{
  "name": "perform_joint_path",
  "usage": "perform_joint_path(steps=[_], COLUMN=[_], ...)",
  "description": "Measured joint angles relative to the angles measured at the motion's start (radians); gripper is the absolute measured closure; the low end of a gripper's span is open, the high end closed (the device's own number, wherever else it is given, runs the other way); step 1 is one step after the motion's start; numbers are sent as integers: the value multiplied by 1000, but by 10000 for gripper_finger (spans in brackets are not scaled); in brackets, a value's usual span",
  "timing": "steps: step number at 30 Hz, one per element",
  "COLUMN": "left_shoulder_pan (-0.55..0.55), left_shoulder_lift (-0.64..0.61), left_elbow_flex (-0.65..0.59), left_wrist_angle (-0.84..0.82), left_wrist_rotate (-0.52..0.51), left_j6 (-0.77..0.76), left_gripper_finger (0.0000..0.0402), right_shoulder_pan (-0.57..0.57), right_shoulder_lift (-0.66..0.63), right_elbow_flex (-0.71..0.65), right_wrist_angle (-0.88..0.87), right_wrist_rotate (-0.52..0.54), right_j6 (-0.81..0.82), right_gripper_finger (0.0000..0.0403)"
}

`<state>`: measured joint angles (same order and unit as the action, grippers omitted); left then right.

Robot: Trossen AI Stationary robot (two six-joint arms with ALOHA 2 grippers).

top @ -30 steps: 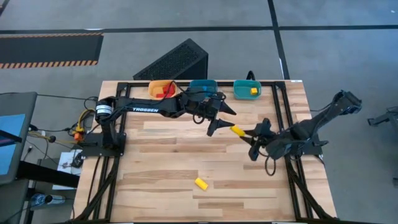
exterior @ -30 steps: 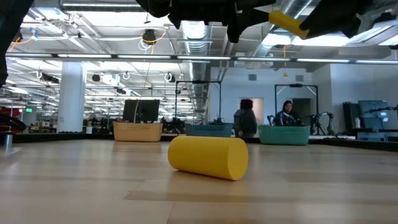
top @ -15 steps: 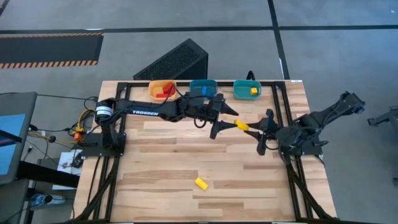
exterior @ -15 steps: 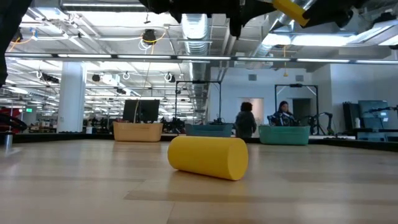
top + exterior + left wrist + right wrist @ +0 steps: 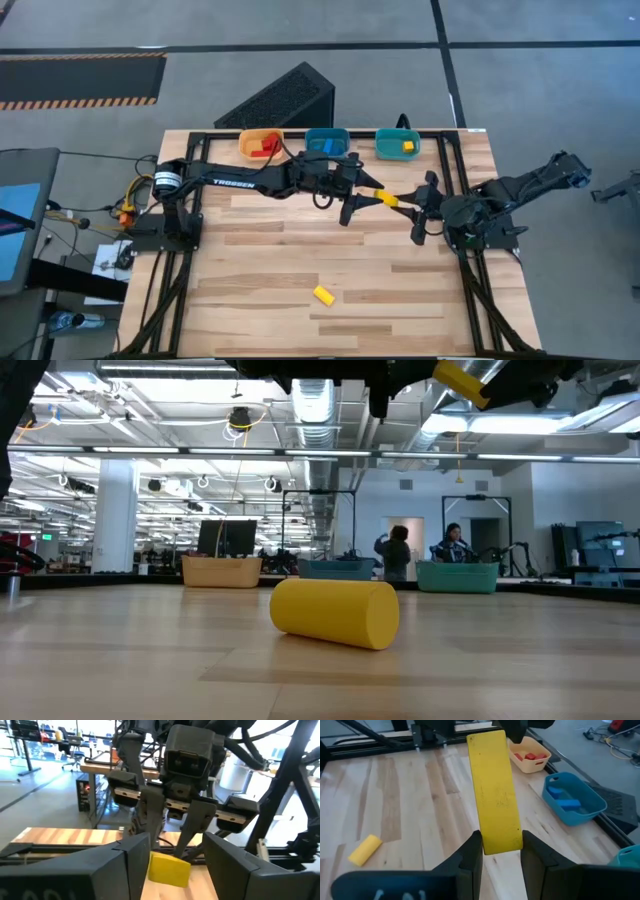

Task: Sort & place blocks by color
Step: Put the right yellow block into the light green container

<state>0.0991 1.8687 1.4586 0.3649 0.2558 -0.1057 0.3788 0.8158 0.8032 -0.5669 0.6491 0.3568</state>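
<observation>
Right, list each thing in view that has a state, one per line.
yellow bar: held off the table by the right end effector, its far end between the left one's fingers.
left end effector: around the bar's end, grip unclear.
yellow cylinder: lying loose on the table.
orange bin: holds red blocks.
blue bin: holds blue blocks.
teal bin: holds a yellow block.

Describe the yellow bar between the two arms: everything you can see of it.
The yellow bar is a long, flat, solid-coloured block with square ends and a matte, faintly scuffed face. It is held in the air above the table's middle, clamped at one end by the right end effector. Its far end sits between the left end effector's open fingers, which have not clearly closed on it.
</observation>
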Motion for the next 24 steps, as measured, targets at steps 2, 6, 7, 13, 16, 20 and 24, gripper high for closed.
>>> perform_joint_path(steps=[2,6,7,13,16,20,24], left_shoulder_pan=[9,33,39,59,70,80,80], left_shoulder_lift=[0,0,0,0,0,0,0], left_elbow_flex=[0,0,0,0,0,0,0], left_wrist_angle=[0,-9,-15,-10,-16,-16,-16], left_wrist_rotate=[0,32,35,34,47,74,97], left_j6=[18,29,20,14,14,26,24], left_gripper_finger=[240,247,248,228,209,202,221], right_shoulder_pan=[-9,-30,-36,-80,-105,-132,-148], right_shoulder_lift=[0,0,0,-6,-11,-12,-12], right_elbow_flex=[0,0,0,0,0,0,0], right_wrist_angle=[3,18,26,48,48,51,51], right_wrist_rotate=[-1,-1,-1,-25,-52,-76,-78], right_j6=[0,0,0,-25,-26,-26,-29], right_gripper_finger=[295,295,295,295,295,295,295])
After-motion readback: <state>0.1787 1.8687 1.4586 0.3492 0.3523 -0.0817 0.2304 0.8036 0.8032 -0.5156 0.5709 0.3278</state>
